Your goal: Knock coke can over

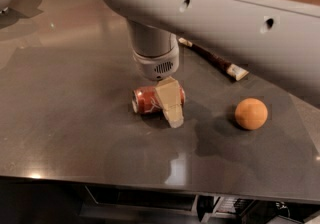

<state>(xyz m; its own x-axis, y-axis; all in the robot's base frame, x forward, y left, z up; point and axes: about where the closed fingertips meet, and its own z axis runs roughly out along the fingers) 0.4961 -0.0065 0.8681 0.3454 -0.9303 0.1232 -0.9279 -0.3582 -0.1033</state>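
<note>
My gripper point(171, 109) sits at the toppled coke can point(146, 100); open table point(70, 118) lies left, the orange ball point(251, 113) blocks my right (snack bag point(220, 61) behind, seemingly partly under the arm point(225, 23)).

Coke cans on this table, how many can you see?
1. The coke can lies on its side on the table, the gripper right over it, left of the orange ball. The arm may hide more.

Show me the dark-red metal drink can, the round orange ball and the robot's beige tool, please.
Dark-red metal drink can point(146, 100): camera view, on its red side wall.
Round orange ball point(251, 113): camera view, on its middle.
Beige tool point(172, 110): camera view, on its lower part, in front of the can.
</note>
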